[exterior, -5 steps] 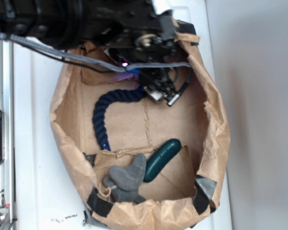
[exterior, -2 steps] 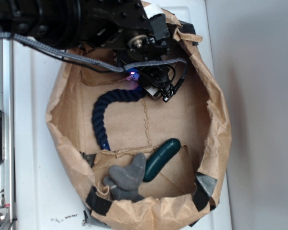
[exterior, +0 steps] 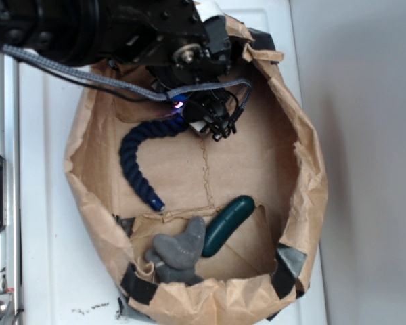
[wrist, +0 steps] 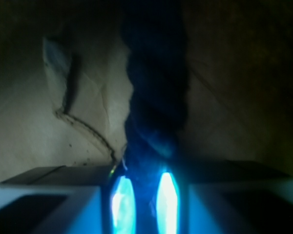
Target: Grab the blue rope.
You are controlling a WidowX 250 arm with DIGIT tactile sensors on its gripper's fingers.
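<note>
Wrist view – fingers clenched on the blue rope; exterior alone shows its curved free tail

Rope end: the upper end of the blue rope is covered by the gripper in the exterior view — contact cannot be confirmed there.
Jaw state: hidden under the black arm housing; open or closed cannot be told from outside.
Arm: cut off by the top and left picture edges.
Wrist view: dark and blurred; the rope is seen only as a dim twisted shape, its near end lost in blue glare.
Plush toy: lower part concealed by the paper rim.
Green capsule: lying on top of a paper flap.
</note>
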